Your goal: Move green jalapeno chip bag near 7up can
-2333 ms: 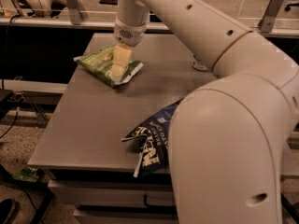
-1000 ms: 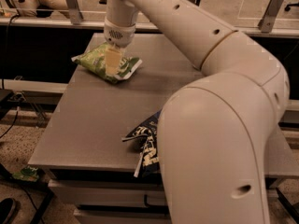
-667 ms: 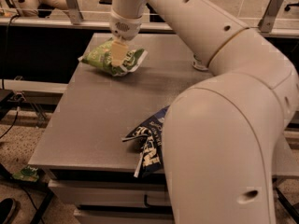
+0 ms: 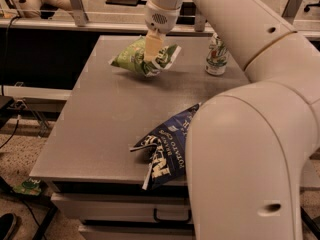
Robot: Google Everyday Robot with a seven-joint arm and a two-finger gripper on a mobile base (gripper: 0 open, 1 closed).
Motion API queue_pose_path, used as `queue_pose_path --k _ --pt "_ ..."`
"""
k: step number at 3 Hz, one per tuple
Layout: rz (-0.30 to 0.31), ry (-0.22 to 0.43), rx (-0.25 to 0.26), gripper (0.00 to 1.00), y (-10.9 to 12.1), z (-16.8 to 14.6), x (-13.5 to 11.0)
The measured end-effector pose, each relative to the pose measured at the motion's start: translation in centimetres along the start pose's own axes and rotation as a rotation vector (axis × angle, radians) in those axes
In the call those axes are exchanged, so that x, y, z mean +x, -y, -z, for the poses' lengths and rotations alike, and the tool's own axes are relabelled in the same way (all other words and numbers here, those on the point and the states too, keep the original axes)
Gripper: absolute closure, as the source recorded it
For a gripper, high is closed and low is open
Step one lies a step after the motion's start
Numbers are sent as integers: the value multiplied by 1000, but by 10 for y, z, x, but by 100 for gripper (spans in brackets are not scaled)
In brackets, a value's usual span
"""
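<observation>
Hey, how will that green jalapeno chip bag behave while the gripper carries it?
The green jalapeno chip bag is probably floppy: one end droops from the gripper pinching its middle. It looks light, hanging above the table from one pinch. Its crinkled film may slip or swing near the 7up can.

- The gripper (image 4: 152, 49), earlier over the far left part of the desk (image 4: 100, 124), now sits farther right, near the middle of the far edge, with its jaws clamped on the green jalapeno chip bag (image 4: 131, 59).
- The bag has travelled right with it. It lay flat on the desk before and now hangs raised and tilted, with a shadow beneath it.
- The gap between the bag and the 7up can (image 4: 217, 54) is smaller; the two are near but apart.
- The arm (image 4: 235, 24) has swung, so the can, earlier almost wholly hidden behind it, now mostly shows.
</observation>
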State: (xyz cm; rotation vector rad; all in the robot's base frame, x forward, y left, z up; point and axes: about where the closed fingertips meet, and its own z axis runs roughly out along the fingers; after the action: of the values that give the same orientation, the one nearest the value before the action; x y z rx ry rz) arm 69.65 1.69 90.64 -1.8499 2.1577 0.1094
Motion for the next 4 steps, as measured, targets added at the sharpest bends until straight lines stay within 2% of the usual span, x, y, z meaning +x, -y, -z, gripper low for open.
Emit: queue_pose_path --k 2,3,4 --pt "-56 -72 39 98 42 7 86" --pt "-73 -85 74 67 57 7 101" --pt "-69 -67 96 36 65 2 95"
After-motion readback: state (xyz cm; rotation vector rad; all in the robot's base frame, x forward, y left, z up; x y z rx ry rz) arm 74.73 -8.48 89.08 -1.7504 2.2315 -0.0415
